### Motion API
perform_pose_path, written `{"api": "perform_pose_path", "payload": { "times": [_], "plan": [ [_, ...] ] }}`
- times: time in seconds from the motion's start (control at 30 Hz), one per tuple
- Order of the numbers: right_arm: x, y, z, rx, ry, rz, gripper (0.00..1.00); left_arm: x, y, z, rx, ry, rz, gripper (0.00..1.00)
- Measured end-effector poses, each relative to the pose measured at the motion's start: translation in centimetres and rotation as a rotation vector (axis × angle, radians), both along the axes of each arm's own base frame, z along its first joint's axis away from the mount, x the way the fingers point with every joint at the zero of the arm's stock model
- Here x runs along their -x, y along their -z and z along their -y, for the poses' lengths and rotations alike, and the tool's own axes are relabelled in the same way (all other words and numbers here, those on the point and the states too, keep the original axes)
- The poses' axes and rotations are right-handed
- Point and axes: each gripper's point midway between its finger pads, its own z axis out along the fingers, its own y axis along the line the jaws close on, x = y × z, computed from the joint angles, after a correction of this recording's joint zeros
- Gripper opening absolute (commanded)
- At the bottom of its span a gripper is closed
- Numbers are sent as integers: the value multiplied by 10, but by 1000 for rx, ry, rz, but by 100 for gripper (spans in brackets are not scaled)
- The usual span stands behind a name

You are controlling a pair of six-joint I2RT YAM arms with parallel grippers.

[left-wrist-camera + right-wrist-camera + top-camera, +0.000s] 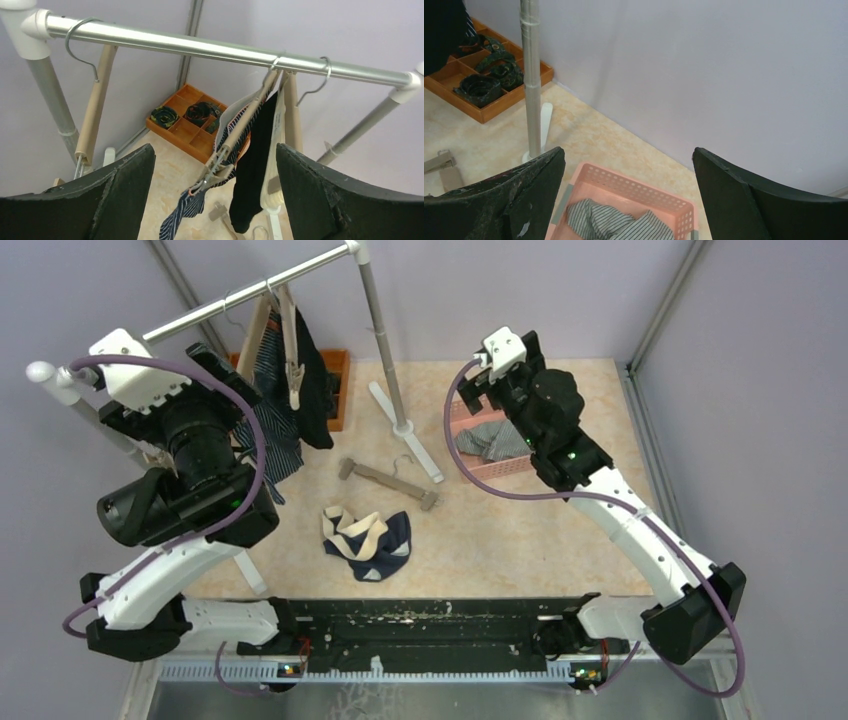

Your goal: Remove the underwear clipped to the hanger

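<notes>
Navy-striped underwear (192,210) and black underwear (255,165) hang clipped to wooden hangers (245,125) on the metal rail (200,47). In the top view they hang at the upper left (285,390). My left gripper (212,195) is open, facing the clip end of the striped pair's hanger, apart from it. Another navy and beige pair (368,540) lies on the floor. Grey striped underwear (614,225) lies in the pink basket (644,192). My right gripper (626,200) is open and empty above that basket.
An orange tray (187,122) of rolled socks sits in the back corner. An empty wooden hanger (388,482) lies on the floor. Another empty hanger (95,107) hangs at the rail's left end. The rack's upright pole (385,340) and foot stand mid-floor.
</notes>
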Motion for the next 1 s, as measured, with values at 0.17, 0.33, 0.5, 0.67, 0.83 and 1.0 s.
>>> {"api": "perform_pose_path", "payload": {
  "times": [0.17, 0.33, 0.5, 0.67, 0.83, 1.0],
  "plan": [
    [-4, 4, -5, 3, -10, -3, 99, 8, -18, 28, 2, 161, -3, 95],
    [-7, 9, -7, 9, -13, -12, 99, 22, -43, 44, 40, 332, 10, 97],
    [-10, 13, -8, 22, -11, -18, 99, 27, -50, 27, 59, 365, 15, 99],
    [-11, 15, -9, 32, -11, -18, 99, 31, -45, -3, 77, 368, 22, 99],
    [-14, 19, -12, 39, -18, -25, 99, 34, -21, -23, 88, 367, 29, 97],
    [-13, 17, -18, 39, -48, -24, 99, 33, 2, -19, 65, 370, 16, 96]
  ]
}}
